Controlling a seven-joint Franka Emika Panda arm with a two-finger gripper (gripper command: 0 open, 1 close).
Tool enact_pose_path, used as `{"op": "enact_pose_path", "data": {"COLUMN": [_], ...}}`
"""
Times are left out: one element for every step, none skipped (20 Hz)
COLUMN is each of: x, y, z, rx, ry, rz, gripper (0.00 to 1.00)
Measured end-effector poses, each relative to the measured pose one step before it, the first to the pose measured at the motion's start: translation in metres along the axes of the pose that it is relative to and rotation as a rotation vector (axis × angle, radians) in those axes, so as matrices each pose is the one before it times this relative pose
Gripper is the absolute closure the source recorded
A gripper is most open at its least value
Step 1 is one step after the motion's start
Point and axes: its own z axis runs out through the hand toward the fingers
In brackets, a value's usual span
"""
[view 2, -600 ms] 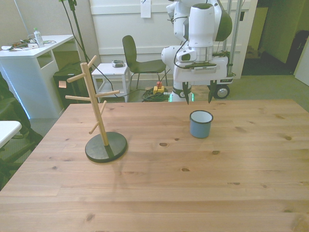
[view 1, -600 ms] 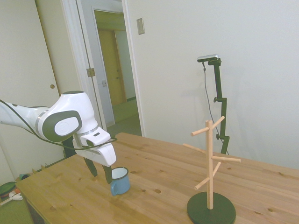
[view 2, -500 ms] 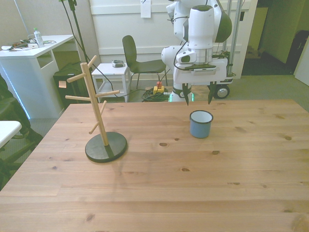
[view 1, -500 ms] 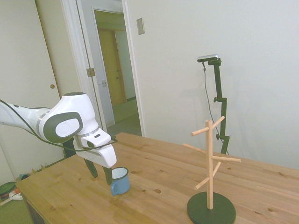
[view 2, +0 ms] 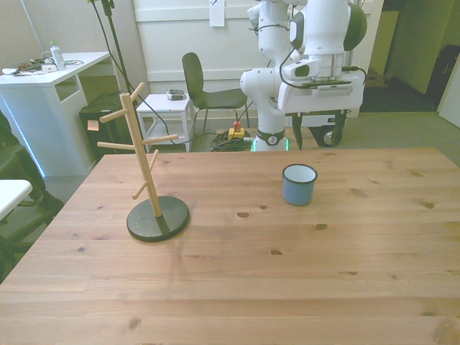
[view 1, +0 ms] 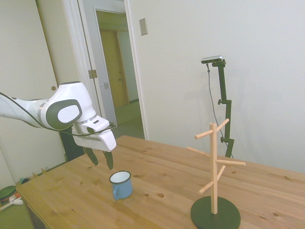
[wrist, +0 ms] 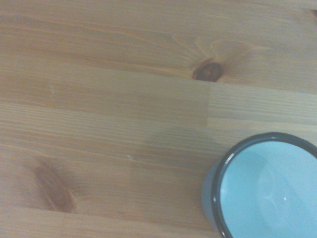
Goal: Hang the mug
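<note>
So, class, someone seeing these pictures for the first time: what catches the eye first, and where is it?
The light-blue mug stands upright on the wooden table, beneath the open gripper. At the front view's left stands a wooden peg tree with bare pegs.

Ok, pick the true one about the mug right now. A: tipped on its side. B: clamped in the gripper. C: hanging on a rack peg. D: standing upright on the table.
D: the mug stands upright on the table, with the open gripper above and clear of it.
</note>
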Motion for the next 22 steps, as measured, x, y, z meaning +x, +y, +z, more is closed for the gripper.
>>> {"op": "enact_pose_path", "data": {"x": [0.00075,0.00096,0.00062,-0.00035,-0.00097,-0.00143,-0.00163,-0.00091,-0.00050,0.00004,0.00009,0.00010,-0.00010,-0.00047,-0.00064,-0.00046,-0.00057,-0.00057,-0.00050,-0.00042,-0.00014,-0.00005], "y": [-0.00490,-0.00448,-0.00422,-0.00370,-0.00305,-0.00234,-0.00158,-0.00086,-0.00039,-0.00024,-0.00011,-0.00012,0.00013,0.00009,-0.00022,-0.00086,-0.00105,-0.00087,-0.00055,-0.00047,-0.00007,0.00049], "z": [0.00577,0.00573,0.00546,0.00507,0.00491,0.00462,0.00443,0.00456,0.00441,0.00478,0.00464,0.00429,0.00414,0.00367,0.00293,0.00189,0.00123,0.00104,0.00083,0.00085,0.00132,0.00199], "rx": [-0.00857,-0.00746,-0.00825,-0.00725,-0.00443,-0.00466,-0.00526,-0.00456,-0.00224,-0.00207,-0.00231,-0.00010,-0.00043,0.00033,-0.00165,-0.00107,-0.00099,-0.00289,-0.00506,-0.00315,-0.00224,-0.00203], "ry": [-0.00716,-0.00677,-0.00514,-0.00424,-0.00448,-0.00306,-0.00416,-0.00389,-0.00324,-0.00371,-0.00403,-0.00162,-0.00125,0.00038,-0.00038,0.00025,0.00087,0.00262,0.00407,0.00114,-0.00157,-0.00254], "rz": [-0.00843,-0.00782,-0.00747,-0.00678,-0.00452,-0.00468,-0.00351,-0.00130,0.00061,0.00085,0.00065,0.00041,0.00047,0.00017,-0.00055,-0.00072,-0.00100,-0.00116,-0.00020,-0.00062,0.00010,0.00094], "gripper": [0.00,0.00,0.00,0.00,0.00,0.00,0.00,0.00,0.00,0.00,0.00,0.00,0.00,0.00,0.00,0.00,1.00,1.00,1.00,1.00,1.00,1.00]}}
